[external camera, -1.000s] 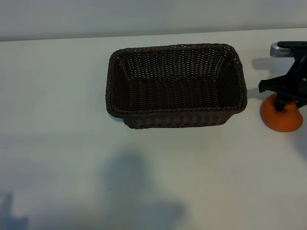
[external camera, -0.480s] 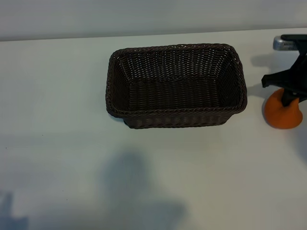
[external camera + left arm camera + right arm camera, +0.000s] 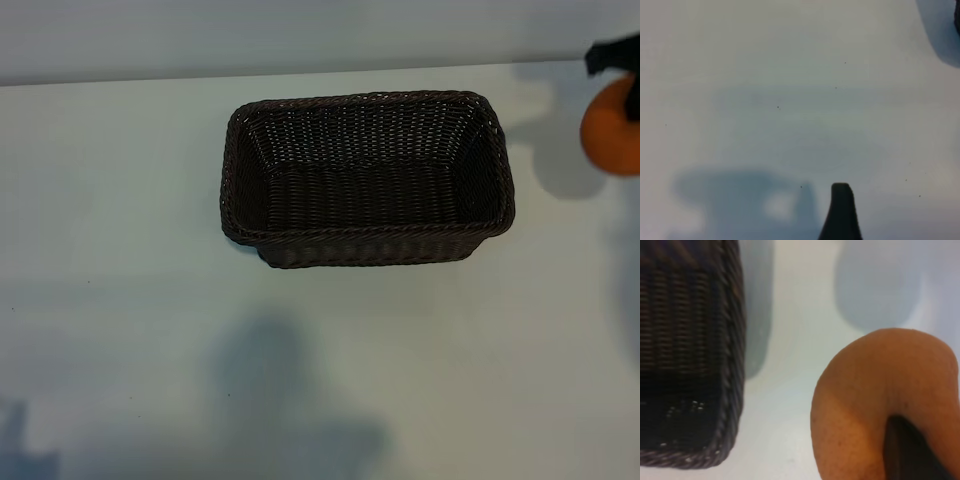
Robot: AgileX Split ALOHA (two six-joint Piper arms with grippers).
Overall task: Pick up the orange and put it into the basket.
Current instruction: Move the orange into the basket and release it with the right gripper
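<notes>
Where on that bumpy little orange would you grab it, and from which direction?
By the narrow knob on top, coming straight down from above. The orange is wide and round below and tapers upward, so the jaws probably close more surely on the knob than on the broad body. That is how the right gripper holds it now, lifted clear of the table, to the right of the basket.

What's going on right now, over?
Right hand clamped on the orange, off the table, right of the basket. Left hand open, idle. Nothing in the way.
</notes>
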